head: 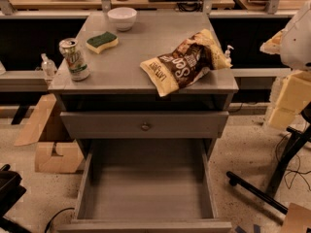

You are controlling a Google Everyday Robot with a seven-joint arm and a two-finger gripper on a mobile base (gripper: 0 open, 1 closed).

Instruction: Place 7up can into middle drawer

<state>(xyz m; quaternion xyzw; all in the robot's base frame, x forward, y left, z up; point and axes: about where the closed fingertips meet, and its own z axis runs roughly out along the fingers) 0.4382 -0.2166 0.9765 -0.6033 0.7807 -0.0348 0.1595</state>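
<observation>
The 7up can (74, 58) stands upright near the left front corner of the grey cabinet top (146, 33). It is white-silver with green markings and a silver top. The middle drawer (146, 198) is pulled far out below, wide and shallow, with low side walls and a bare flat bottom. Above it is a closed drawer front with a round metal knob (145, 126). My gripper is in view. Its fingers and a white rounded part of the arm (297, 35) show at the right edge, well away from the can.
On the cabinet top are a white bowl (122, 17), a green and yellow sponge (102, 41) and a brown and yellow chip bag (184, 62). A clear small bottle (48, 67) stands behind the left edge. Cardboard boxes (53, 152) lie left; black stand legs (272, 188) right.
</observation>
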